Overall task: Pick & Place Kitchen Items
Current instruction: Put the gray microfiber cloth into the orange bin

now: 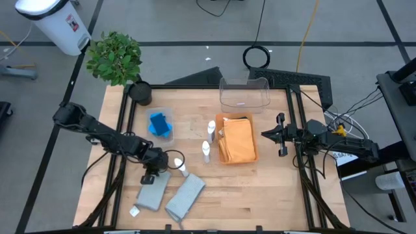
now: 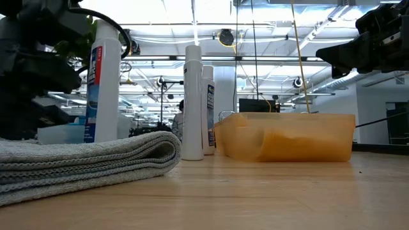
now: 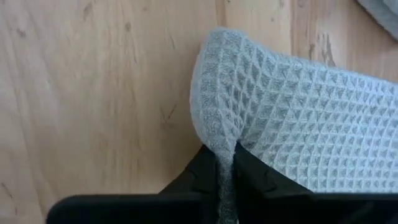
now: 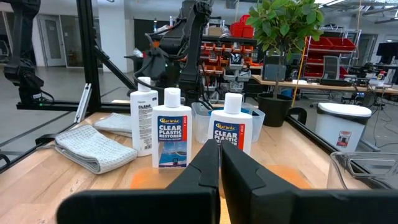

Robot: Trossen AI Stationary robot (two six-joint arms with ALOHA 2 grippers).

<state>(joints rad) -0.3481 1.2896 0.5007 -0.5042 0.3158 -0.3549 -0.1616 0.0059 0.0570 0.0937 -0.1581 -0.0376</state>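
Three white bottles (image 4: 172,127) labelled "Clear Plastic Restorer" stand beside the orange tray (image 1: 253,153) holding an orange cloth (image 1: 237,140), while the left gripper (image 3: 226,167) pinches the grey cloth (image 3: 298,118) on the table's front left and the right gripper (image 4: 220,163) hovers pressed together

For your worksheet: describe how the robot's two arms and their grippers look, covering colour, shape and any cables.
Both arms are dark, nearly black, built of jointed segments. The left gripper ends in two flat, wedge-shaped black fingers; the right gripper has the same black pair. Yellow fittings and loose cables show near the right arm's base.
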